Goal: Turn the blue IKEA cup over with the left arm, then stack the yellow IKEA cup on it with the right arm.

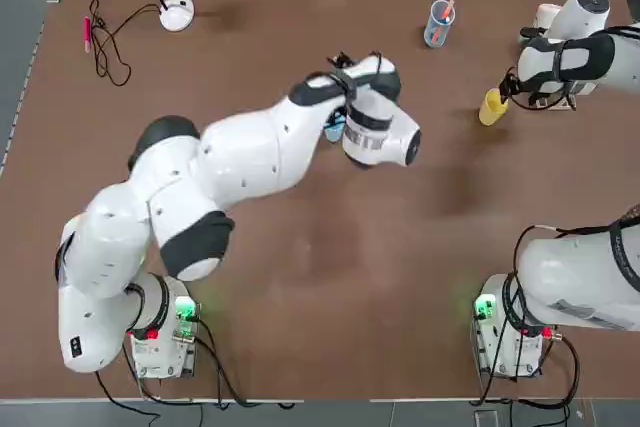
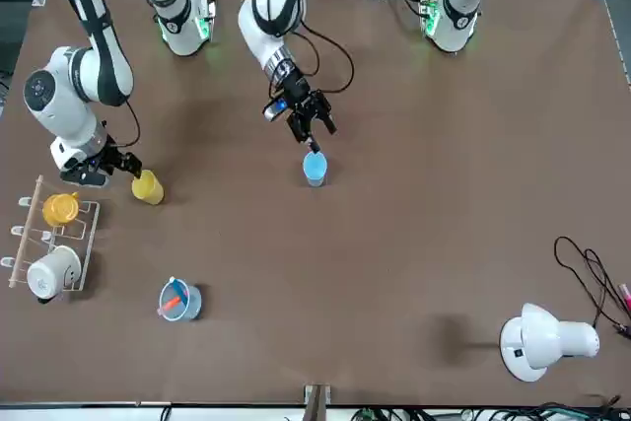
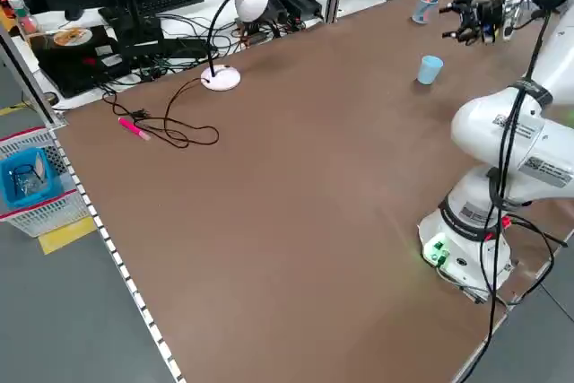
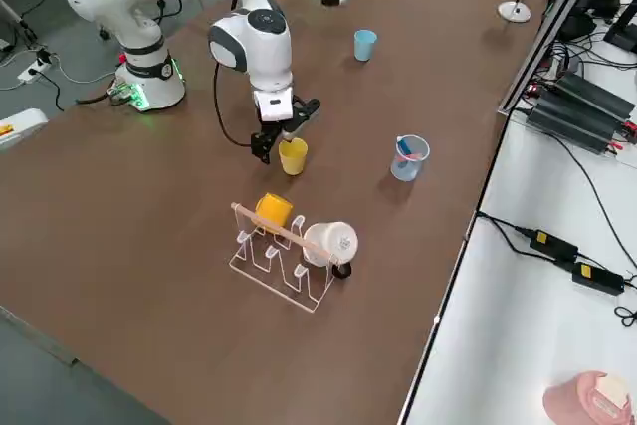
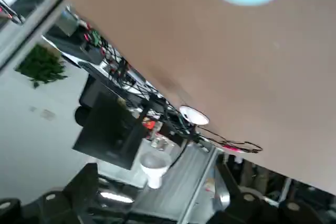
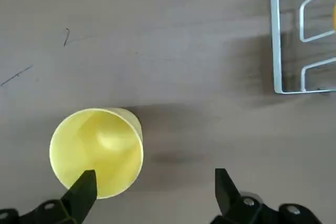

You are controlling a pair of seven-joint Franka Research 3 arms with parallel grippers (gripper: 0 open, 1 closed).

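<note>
Two dark fingertips of the right gripper [image 6: 149, 195] rose close before the wrist camera, spread wide and gripping nothing, one tip overlapping the rim of the yellow IKEA cup [image 6: 96, 151], which stood mouth up on the brown table [image 1: 300, 277] near the wire rack [image 4: 289, 251]. Farther off, the blue IKEA cup [image 2: 315, 168] stood alone mid-table, wider end up so far as the side views showed, with the left gripper [image 2: 311, 123] hovering just beside and above it, touching nothing; whether its fingers were apart I could not tell. Both cups looked like thin, light, rigid plastic with smooth, likely slippery walls, so a modest squeeze across the tapered wall, about mid-height, seemed the safest hold, since a rim pinch might let the cup swing or slip.
</note>
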